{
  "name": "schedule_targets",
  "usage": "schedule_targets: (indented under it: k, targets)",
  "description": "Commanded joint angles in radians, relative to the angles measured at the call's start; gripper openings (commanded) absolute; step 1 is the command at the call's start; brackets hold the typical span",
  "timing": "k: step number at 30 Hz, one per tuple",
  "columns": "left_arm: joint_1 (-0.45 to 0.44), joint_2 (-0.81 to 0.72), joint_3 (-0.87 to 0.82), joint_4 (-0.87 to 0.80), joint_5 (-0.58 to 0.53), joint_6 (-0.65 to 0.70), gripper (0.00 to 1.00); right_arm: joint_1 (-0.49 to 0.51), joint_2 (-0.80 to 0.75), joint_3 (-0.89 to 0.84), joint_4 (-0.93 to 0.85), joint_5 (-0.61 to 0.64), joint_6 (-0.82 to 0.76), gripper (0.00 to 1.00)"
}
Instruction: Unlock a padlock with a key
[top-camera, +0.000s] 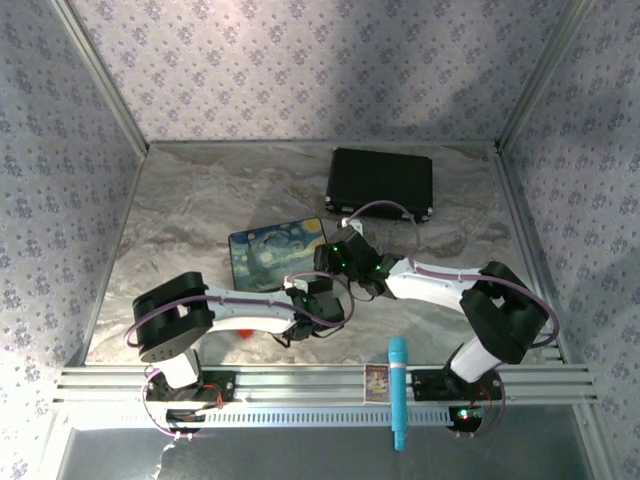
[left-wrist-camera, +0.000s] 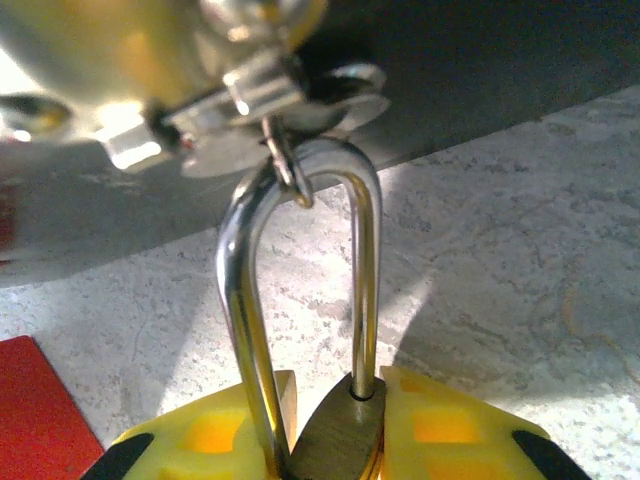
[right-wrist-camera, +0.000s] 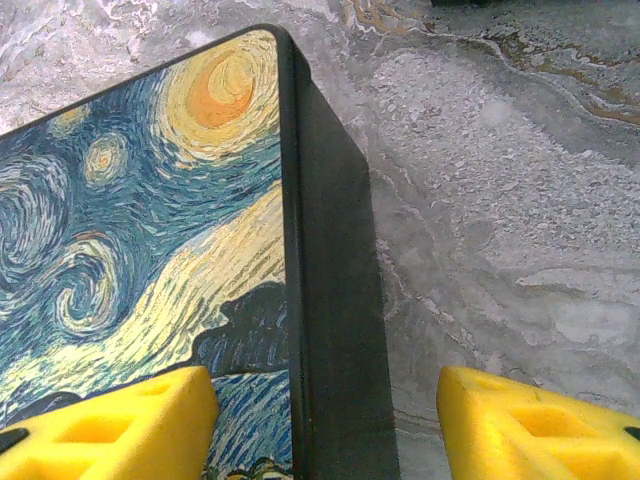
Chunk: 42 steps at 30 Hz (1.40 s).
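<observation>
Left gripper (left-wrist-camera: 333, 430) pinches the padlock (left-wrist-camera: 340, 452) by its brass body, yellow fingers (left-wrist-camera: 440, 425) pressed in from both sides. The lock's long axis runs straight out from the wrist, and the shackle (left-wrist-camera: 365, 270) rises away from the fingers, seated in the body on the one leg I can follow. A small ring (left-wrist-camera: 285, 160) hooks over the shackle's crown, and blurred silver metal just past it is, I judge, the clasp on the side of the painted box. So the clasp sits at the far end of the lock from the holding fingers. I see no keyhole. Right gripper (right-wrist-camera: 325, 425) is spread wide and holds nothing, straddling the edge of the painted box (right-wrist-camera: 150, 250) on the table (right-wrist-camera: 500, 200). From above it sits close beyond the left, so it is the free arm to take the key.
</observation>
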Motion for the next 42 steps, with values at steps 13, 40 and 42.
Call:
schedule_targets:
  k: [13, 40, 42]
  targets:
    - [-0.048, 0.027, 0.064, -0.039, -0.031, 0.075, 0.27, 0.008, 0.041, -0.057, -0.157, -0.071, -0.003, 0.62]
    - [-0.029, 0.082, 0.052, -0.053, -0.069, 0.123, 0.19, -0.004, 0.052, -0.056, -0.151, -0.066, 0.017, 0.62]
    - [-0.037, 0.085, 0.065, -0.066, -0.069, 0.115, 0.23, -0.009, 0.052, -0.06, -0.149, -0.066, 0.018, 0.62]
